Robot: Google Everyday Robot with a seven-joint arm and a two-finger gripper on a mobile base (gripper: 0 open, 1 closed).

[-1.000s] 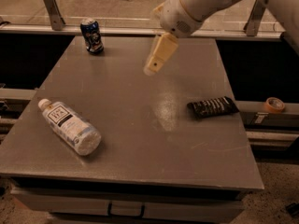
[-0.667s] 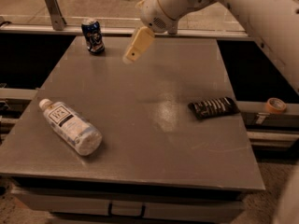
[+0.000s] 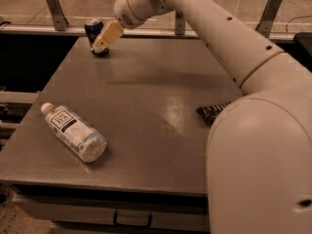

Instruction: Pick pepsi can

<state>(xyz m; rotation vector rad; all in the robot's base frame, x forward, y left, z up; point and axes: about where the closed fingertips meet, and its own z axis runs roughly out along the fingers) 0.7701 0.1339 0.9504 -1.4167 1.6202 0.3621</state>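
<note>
Gripper (image 3: 101,44) position: far left part of table (image 3: 146,106), at end of white arm (image 3: 219,33) reaching in from right foreground, pale yellow tip angled down and to the left; tip overlapping right side of pepsi can (image 3: 92,28) in camera view, directly in front of or against it; contact or gap not resolvable from this angle; gripper state: cannot tell whether spread, pressed together, or pinching anything; seen only as one pale yellow wedge; pepsi can location: upright on grey tabletop near far left corner, close to back edge; dark blue body and silver top visible above and left of gripper tip, lower right portion hidden behind it; clear bottle (image 3: 73,132): lying on its side near front left of table, white cap toward far left, white label with dark print facing up, well apart from can; black snack packet (image 3: 210,112): flat on right side of table, only left end visible, remainder hidden behind large near arm segment filling lower right of view; both can and bottle on left half of table, packet on right half; tabletop finish: matte grey, dull sheen patch near centre; background: pale rail (image 3: 48,29) along back edge of table, slanted metal post (image 3: 53,6) at upper left; dark handle (image 3: 131,221) on front panel below table's near edge.
</note>
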